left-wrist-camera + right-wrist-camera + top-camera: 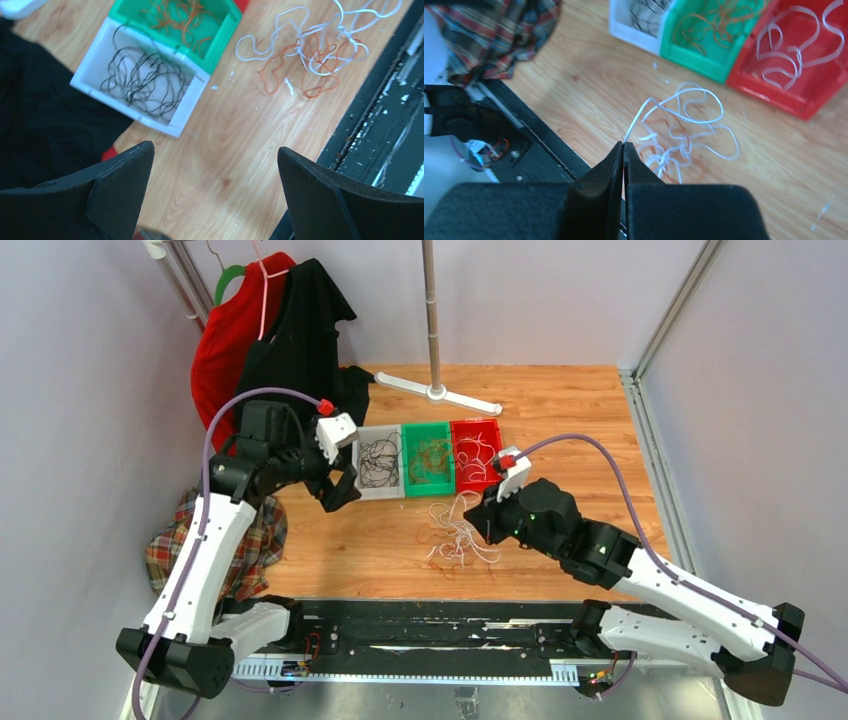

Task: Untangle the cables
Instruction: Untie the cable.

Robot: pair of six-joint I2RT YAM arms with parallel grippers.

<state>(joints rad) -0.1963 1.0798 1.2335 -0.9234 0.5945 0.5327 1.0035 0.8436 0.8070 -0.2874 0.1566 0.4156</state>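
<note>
Right claw [623, 144] pinches white cable [635, 121] arcing toward red bin [769, 96].

White-and-black arms [205, 550] carry thick purple cables [575, 436].

A robotics lab cell: aluminium frame posts [672, 312], plain grey walls [560, 300], wooden tabletop [570, 430], coloured sorting bins [428, 426].

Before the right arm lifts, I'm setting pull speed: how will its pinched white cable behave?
Likely floppy: the white cable in the right gripper lies in loose curls. Probably light, being so thin. It may drag the tangle along, since its loops cross orange strands.
</note>
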